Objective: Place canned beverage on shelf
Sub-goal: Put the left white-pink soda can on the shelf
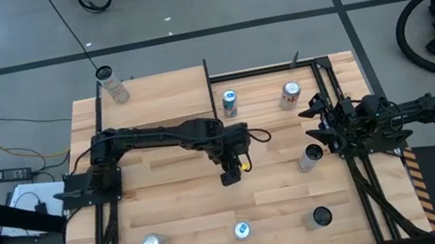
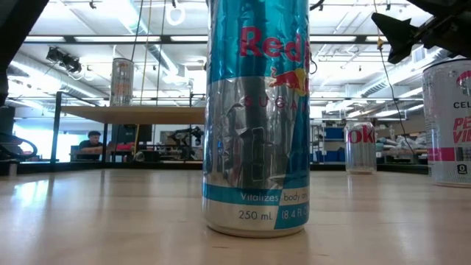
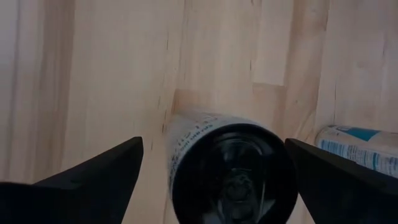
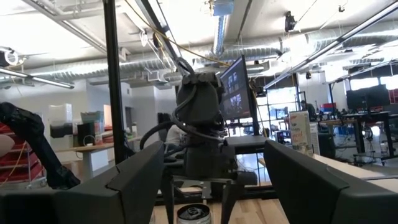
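A can with a dark top and pale lettered side (image 3: 230, 168) stands upright on the wooden tabletop. My left gripper (image 3: 214, 142) hovers over it, open, pointing steeply down, one finger on either side and apart from the can. In the high view that gripper (image 1: 229, 176) is at the table's middle and covers the can. The shelf (image 1: 155, 97) is the raised pale-wood panel at the far left; seen from the low camera, the shelf (image 2: 132, 114) bears one can (image 2: 121, 81). My right gripper (image 1: 318, 119) waits open at the right edge, its fingers (image 4: 137, 180) empty.
Other cans stand about: a blue one (image 1: 229, 102) and a red-white one (image 1: 289, 94) at the far side, one (image 1: 309, 157) near the right arm, and three along the near edge, the middle one a blue-silver can (image 2: 256, 118). Black frame rods (image 1: 208, 79) edge the shelf.
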{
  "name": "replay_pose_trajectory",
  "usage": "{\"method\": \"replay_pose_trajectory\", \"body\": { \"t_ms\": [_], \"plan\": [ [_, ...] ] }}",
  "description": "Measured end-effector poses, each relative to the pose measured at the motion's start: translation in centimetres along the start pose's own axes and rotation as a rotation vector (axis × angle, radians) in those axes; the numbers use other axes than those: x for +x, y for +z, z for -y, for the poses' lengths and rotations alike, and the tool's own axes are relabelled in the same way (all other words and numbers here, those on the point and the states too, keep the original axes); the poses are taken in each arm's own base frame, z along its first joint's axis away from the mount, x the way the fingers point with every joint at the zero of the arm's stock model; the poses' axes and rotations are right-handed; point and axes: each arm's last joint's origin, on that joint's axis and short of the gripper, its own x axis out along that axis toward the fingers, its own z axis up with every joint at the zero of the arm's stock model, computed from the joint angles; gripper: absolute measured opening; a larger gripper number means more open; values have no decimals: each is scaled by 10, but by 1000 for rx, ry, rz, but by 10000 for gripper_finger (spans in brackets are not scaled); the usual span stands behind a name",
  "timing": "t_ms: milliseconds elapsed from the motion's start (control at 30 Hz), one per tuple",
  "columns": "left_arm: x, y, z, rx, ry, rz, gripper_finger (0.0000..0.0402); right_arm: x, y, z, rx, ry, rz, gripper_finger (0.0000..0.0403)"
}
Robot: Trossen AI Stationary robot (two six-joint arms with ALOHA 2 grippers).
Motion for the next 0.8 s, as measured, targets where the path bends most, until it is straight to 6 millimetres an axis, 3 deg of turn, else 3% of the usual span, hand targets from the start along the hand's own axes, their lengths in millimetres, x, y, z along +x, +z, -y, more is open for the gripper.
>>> {"method": "replay_pose_trajectory", "body": {
  "t_ms": [467, 800],
  "plan": [
    [-1, -2, 0, 0, 6, -15, 277, 0, 0, 0, 0, 0, 0, 285],
    [-5, -6, -1, 18, 13, -52, 268, 0, 0, 0, 0, 0, 0, 285]
  ]
}}
